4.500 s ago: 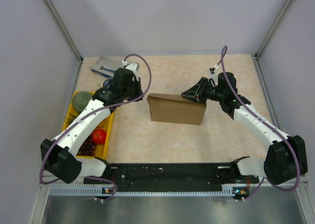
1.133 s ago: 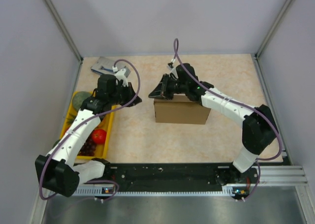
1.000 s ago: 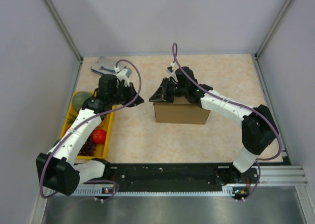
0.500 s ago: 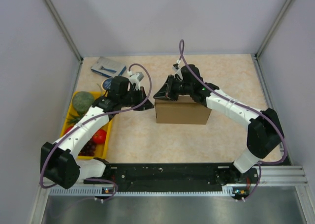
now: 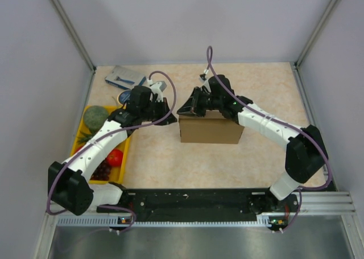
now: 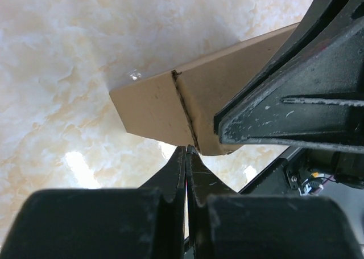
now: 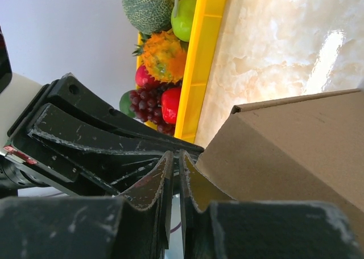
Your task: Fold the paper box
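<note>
Crowding the paper box's left end, my left gripper is closed and my right gripper nearly closed, both empty, probably as blunt flap pushers.

Left pincer beside right pincer at paper box's corner

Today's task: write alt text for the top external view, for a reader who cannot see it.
From above, a brown paper box stands on the table, with the left arm's fingers and the right arm's fingers close together at its far left corner. A yellow tray of fruit lies along the left edge, a blue-grey packet beyond it.
</note>
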Tool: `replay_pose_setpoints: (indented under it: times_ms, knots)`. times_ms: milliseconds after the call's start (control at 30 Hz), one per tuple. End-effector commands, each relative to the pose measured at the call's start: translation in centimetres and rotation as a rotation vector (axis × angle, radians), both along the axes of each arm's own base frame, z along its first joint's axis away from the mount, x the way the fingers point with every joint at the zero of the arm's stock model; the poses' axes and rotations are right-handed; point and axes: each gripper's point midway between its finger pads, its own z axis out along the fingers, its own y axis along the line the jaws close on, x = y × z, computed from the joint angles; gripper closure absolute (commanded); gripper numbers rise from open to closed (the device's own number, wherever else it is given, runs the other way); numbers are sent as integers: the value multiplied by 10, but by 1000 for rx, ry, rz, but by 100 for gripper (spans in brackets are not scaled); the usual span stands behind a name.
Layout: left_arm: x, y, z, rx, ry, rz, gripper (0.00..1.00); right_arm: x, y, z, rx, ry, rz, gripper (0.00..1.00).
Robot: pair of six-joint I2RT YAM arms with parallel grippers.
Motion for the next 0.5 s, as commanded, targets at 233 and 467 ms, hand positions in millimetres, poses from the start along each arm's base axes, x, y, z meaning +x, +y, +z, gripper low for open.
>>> replay_pose_setpoints:
  times_ms: [233,467]
  knots:
    - [3,-34,20,-65,-49,-43,100,-19,6,-23,48,38,-40,93]
    - [3,-28,14,-48,-47,-11,100,-11,-1,-5,75,10,-54,93]
